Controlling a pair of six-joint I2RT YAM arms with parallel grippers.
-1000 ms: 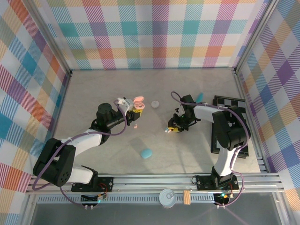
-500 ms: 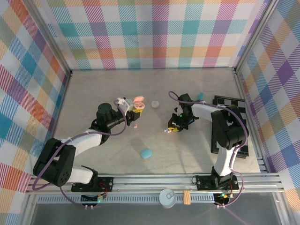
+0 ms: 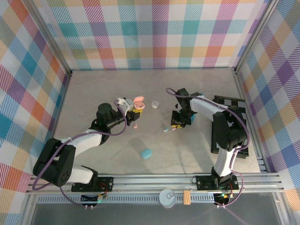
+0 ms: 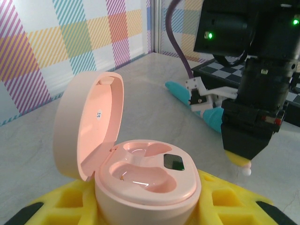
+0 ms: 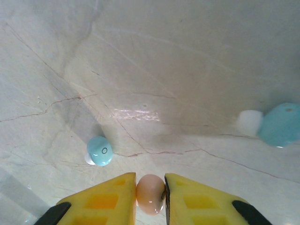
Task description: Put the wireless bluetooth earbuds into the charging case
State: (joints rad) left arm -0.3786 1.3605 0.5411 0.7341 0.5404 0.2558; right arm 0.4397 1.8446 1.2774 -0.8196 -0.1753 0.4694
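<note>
Counts: 2 arms, 2 grippers, 2 pebble cases plus 1 white disc, 1 teal bud, 1 pink bud, 1 teal strip. Nearest, outside the metal rail [image 3: 154,180], 1 round can [image 3: 167,197]. On the table [image 3: 93,93], 1 teal case [image 3: 146,153], closed, smooth, pebble-shaped, alone w/ bare marble-look surface all round. Next back, teal earbud [image 3: 166,130], tiny glossy dome lying loose just L of R gripper [image 3: 176,125], not touching it. R gripper's yellow fingers are closed to a narrow gap, pinching 1 pink earbud [image 5: 150,194], small smooth oval held clear of the surface. In R wrist view a teal piece [image 5: 281,124] w/ a white bit against it lies at frame edge; can't tell what it is. Tiny pink speck [image 3: 136,125] on table near L gripper [image 3: 135,111], too small to ID. L gripper clamps the pink case [image 4: 145,180] low on its base: lid hinged up, standing on L side, 2 moulded wells, both empty, dark glossy window at rim. Grippers apart, open table betw. them. Behind R gripper, 1 teal strip [image 4: 213,117], long, tapered. White disc [image 3: 155,104] just beyond pink case, flat, round. Checker mat [image 3: 236,105] takes R side up to the wall; L side and far half of table are open room. Plaid walls [image 3: 154,33] close 3 sides.
</note>
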